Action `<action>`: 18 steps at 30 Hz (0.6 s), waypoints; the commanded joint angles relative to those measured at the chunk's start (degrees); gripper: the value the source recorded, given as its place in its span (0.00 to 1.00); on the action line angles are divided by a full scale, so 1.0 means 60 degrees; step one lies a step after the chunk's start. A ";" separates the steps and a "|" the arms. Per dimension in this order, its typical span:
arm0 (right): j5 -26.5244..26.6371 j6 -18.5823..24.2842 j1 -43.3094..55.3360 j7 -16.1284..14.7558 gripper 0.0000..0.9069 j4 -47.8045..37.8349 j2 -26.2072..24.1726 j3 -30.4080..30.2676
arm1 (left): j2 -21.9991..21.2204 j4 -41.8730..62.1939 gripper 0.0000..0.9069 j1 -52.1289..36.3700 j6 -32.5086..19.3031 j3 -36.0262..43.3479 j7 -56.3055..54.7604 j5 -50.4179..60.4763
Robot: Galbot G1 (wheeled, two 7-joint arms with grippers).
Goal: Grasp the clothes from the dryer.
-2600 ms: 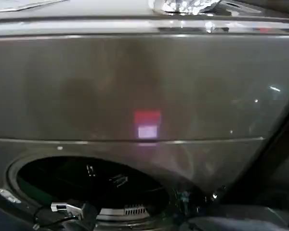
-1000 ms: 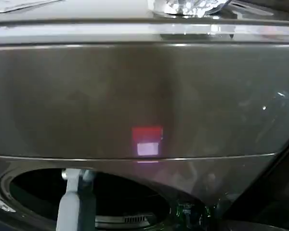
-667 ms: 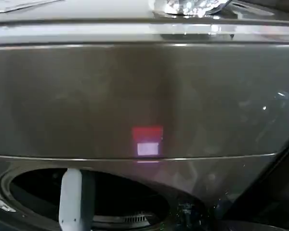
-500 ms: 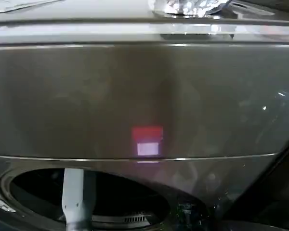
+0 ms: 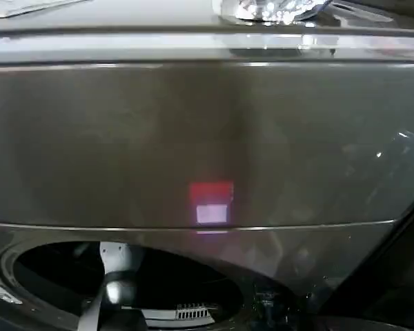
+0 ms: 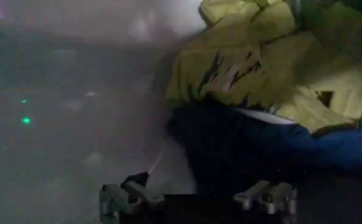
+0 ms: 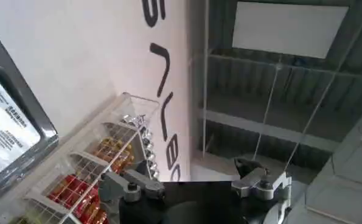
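Since half a second ago, the pale grey left arm [image 5: 114, 276] is seen farther up and reaching deeper through the round dark porthole [image 5: 124, 279] of the large bronze-grey metal front-loading dryer [image 5: 207, 138]; the upright white link that stood across the opening is now replaced by a rounded joint near the porthole's middle. The small red-lit display [image 5: 211, 202] on the dryer's front panel is unchanged, placed above and to the right of the porthole.

Inside the drum, the left gripper [image 6: 199, 198] is shown by the left wrist view with its two grey fingers [image 6: 123, 198] held well apart, nothing being clamped between them. The clothes [image 6: 260, 103] are found just ahead of the fingertips, bundled against the grey drum wall [image 6: 71, 122]: a crumpled lime yellow-green fabric piece [image 6: 241, 67] lies on top, and a dark navy blue fabric piece [image 6: 241, 146] lies beneath it, nearest the gripper. Whether the fingertips touch the navy fabric cannot be told.

The right gripper [image 7: 196, 182] is held raised away from the dryer, its jaws spread apart and empty, pointed towards a white wall with dark lettering [image 7: 159, 79], a clear wire-framed rack of red and gold items [image 7: 101, 164] and a grey LG-labelled panel [image 7: 10, 131].
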 commanded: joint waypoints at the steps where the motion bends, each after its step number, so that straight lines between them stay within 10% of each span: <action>1: 0.0012 -0.0017 0.0030 -0.0008 1.00 0.0071 0.0029 -0.0042 | 0.0392 0.1831 1.00 -0.0521 0.0024 0.0325 -0.0428 -0.0537; 18: 0.0019 -0.0049 0.0051 -0.0017 1.00 0.0145 0.0014 -0.0095 | 0.0781 0.2821 1.00 -0.0595 0.1274 0.1102 -0.0882 -0.0696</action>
